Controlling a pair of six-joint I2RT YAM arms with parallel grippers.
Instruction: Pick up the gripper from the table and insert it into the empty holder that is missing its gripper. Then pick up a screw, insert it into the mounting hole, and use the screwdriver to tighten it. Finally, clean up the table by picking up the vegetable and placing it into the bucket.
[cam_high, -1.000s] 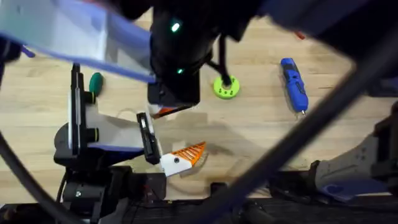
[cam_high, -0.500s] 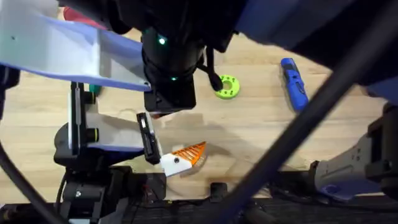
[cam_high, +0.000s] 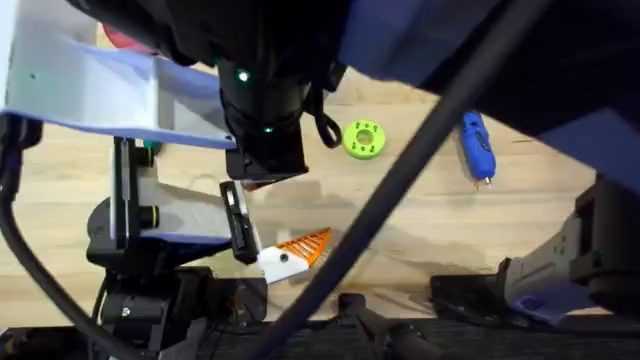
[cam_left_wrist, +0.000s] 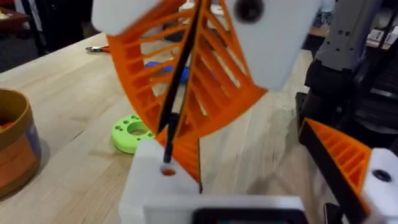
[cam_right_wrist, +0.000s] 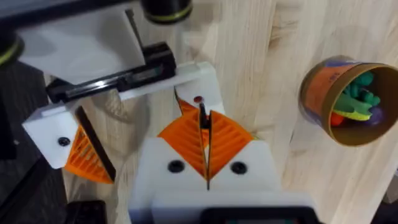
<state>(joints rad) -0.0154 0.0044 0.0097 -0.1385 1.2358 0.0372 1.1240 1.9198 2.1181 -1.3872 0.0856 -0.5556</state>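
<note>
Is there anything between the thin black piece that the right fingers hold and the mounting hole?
Nothing visible. The right gripper is shut on the thin black piece, and the piece's tip is right at the mounting hole in the white mount. The left wrist view agrees: the piece runs straight down to the hole.

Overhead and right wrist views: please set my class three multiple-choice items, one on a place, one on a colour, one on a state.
1. In the overhead view, the disc lies
A. left of the screwdriver, apart from it
B. inside the bucket
C. on top of the screwdriver

2. The screwdriver's body is
A. red
B. yellow
C. blue

3. The bucket is
A. empty
B. holding colourful toy pieces
C. upside down

Answers:
1 A: bare wood shows between the disc and the screwdriver.
2 C: its body is blue, with a thin silver bit.
3 B: the right wrist view looks into its open mouth at green, yellow and orange pieces.
</note>
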